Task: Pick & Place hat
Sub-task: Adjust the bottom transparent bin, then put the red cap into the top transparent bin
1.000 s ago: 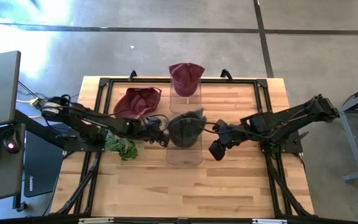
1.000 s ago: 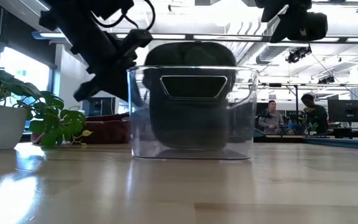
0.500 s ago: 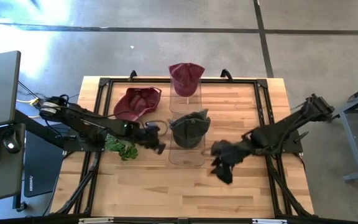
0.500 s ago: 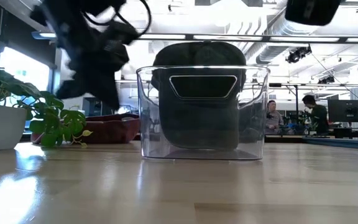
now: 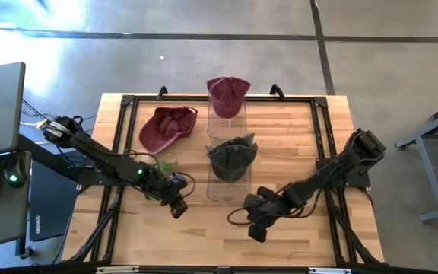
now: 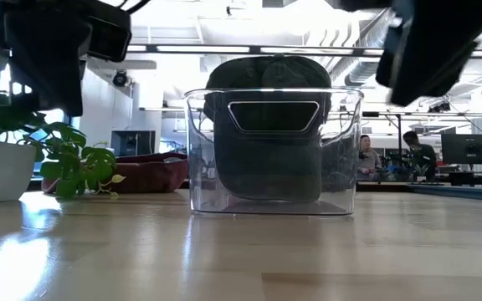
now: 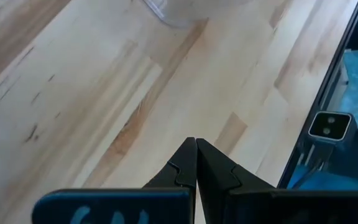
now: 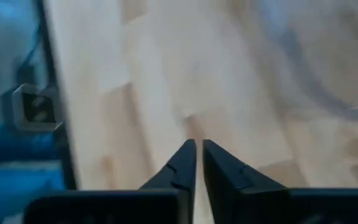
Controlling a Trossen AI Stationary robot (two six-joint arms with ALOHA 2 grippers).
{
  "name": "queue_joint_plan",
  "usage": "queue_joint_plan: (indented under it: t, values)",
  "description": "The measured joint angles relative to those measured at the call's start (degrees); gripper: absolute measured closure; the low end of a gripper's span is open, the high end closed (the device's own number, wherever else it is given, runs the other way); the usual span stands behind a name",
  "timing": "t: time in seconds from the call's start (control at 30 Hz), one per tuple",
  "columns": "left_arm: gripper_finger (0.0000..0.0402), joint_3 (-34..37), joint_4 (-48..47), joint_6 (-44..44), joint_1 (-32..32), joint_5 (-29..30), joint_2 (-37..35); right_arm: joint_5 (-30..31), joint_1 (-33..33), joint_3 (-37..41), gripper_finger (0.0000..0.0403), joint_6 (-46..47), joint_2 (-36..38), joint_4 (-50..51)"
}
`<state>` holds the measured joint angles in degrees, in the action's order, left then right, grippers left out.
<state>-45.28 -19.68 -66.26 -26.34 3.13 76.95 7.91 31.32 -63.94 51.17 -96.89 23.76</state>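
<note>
high and low views show dark hat [image 6: 266, 125] inside clear bin [image 6: 272, 150]; left gripper [image 7: 196, 163], right gripper [image 8: 197, 163] closed, empty, over wood table [image 5: 295, 236].

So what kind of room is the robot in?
Probably a big robot lab or workshop. The wooden table stands on a bare concrete floor, long ceiling lights hang overhead, and people sit at computer screens in the background.

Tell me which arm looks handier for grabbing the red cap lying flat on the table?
Probably the left. Its gripper is on the same side as the red cap, while the right gripper sits beyond the clear bin.
</note>
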Motion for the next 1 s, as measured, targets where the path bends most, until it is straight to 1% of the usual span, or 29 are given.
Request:
queue_joint_plan:
  t: [0.1,0.2,0.33,0.47,0.6,0.73,0.83,0.93,1.0]
  values:
    - [0.0401,-0.3,-0.5,0.1,-0.1,0.2,0.0,2.9,-1.5,0.0,0.0399,0.2,-0.6,1.7]
    - [0.0401,-2.1,-1.4,1.7,0.0,0.4,0.0,5.1,-3.0,0.0,0.0395,-0.1,-0.5,3.7]
    - [0.0401,-4.8,-2.0,5.1,0.0,1.1,0.0,5.0,-4.7,0.0,0.0390,-2.1,-0.4,5.6]
    - [0.0401,-6.8,-2.3,6.9,0.1,3.1,0.0,4.4,-5.8,0.0,0.0398,-5.3,-0.3,5.8]
    - [0.0401,-9.0,-6.1,7.4,0.1,3.9,0.0,4.2,-6.6,0.0,0.0400,-8.0,-0.3,6.0]
    - [0.0401,-11.5,-12.0,7.5,0.1,4.0,0.0,2.9,-7.4,0.0,0.0394,-8.8,-0.3,6.0]
    - [0.0401,-13.7,-17.4,7.5,0.1,4.3,0.0,-0.9,-7.5,0.0,0.0396,-8.3,0.9,6.6]
    - [0.0401,-18.4,-26.5,7.5,0.1,4.9,0.0,-5.6,-7.2,0.0,0.0401,-5.1,4.4,8.4]
    - [0.0401,-22.1,-35.2,7.5,0.1,6.4,-0.9,-7.7,-6.6,0.0,0.0401,-3.2,7.8,9.5]
